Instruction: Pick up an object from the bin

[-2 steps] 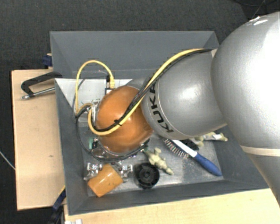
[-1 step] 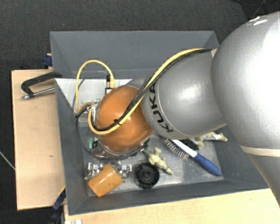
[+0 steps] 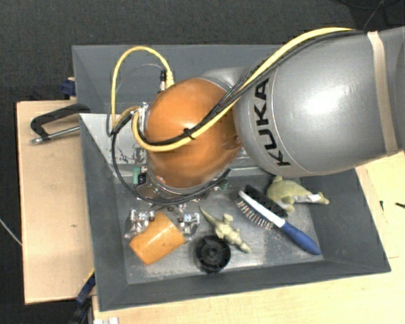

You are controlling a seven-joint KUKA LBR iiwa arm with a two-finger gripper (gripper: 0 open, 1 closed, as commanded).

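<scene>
One gripper [image 3: 173, 214] is seen beside the orange block [image 3: 156, 241] — its state cannot be told; rightward are counted one black wheel [image 3: 211, 253], one brush [image 3: 274, 218], two pale toy figures [image 3: 229, 231].

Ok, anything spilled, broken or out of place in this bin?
Nothing stands out. The orange rounded block, black round disc, pale toy dinosaur and blue-handled brush lie loose inside the grey metal bin, none spilled over its rim.

Bin [image 3: 100, 226] matt grey metal; brush handle [image 3: 297, 236] glossy plastic (blue).
</scene>
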